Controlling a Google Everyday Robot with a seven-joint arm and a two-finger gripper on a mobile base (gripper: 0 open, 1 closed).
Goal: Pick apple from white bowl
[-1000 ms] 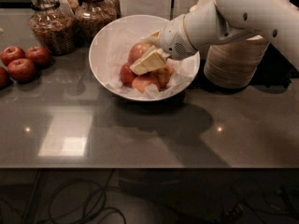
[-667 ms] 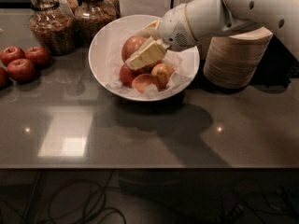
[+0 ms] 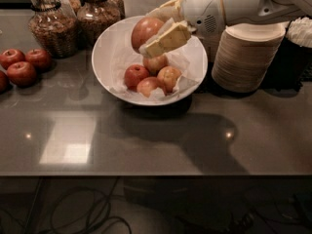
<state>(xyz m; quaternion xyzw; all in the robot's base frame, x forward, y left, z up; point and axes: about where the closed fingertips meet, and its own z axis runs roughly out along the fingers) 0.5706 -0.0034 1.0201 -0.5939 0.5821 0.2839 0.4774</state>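
The white bowl (image 3: 109, 65) with crumpled paper lining stands at the back middle of the grey counter. My gripper (image 3: 155, 29) reaches in from the right and is shut on the apple (image 3: 145, 31), the largest one, red-orange. It holds the apple lifted above the bowl's upper part, clear of the fruit below. Several smaller yellow-red apples (image 3: 152, 77) lie in the bowl's bottom.
Four small dark red apples (image 3: 22, 67) lie at the left of the counter. Two glass jars (image 3: 48, 23) stand behind the bowl at the left. A stack of beige disposable bowls (image 3: 248, 57) stands right of the bowl, under my arm.
My gripper has risen out of the bowl with the largest apple in it, moving up and a little back. The smaller apples stay in the bowl.
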